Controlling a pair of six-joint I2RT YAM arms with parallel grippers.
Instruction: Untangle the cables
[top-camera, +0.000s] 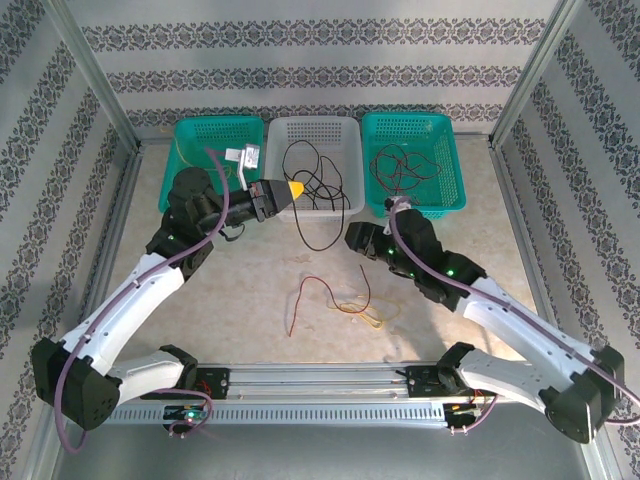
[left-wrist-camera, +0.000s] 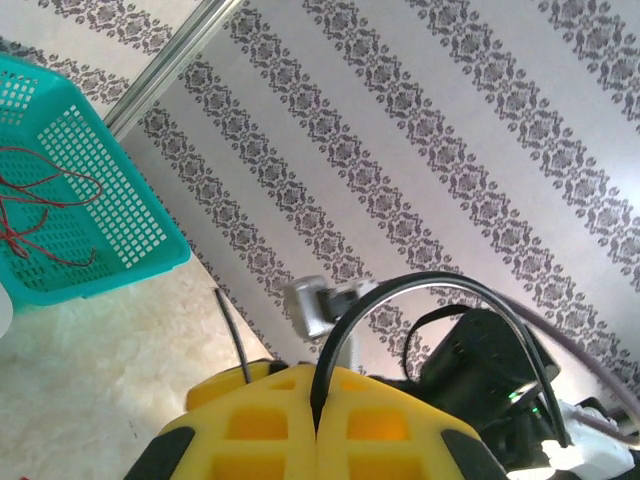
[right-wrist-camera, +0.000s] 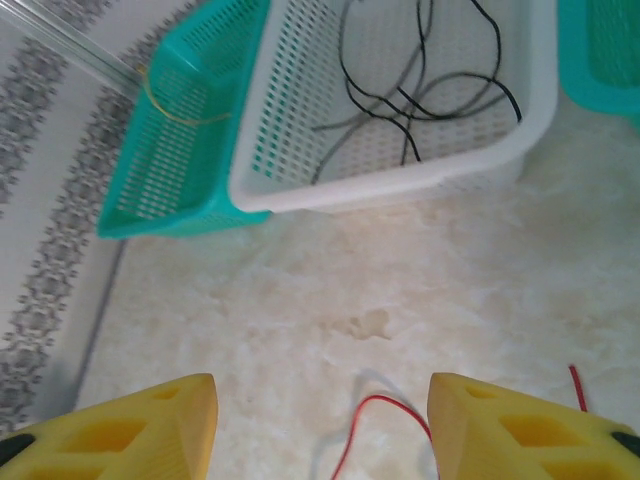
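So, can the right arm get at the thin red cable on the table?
Probably yes: the right gripper is open, and the thin red cable lies uncovered on the table, seen between its fingers.

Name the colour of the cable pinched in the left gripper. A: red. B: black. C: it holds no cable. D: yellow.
B: in the left wrist view a black cable rises out of the seam of the left gripper, whose yellow jaws are closed on it.
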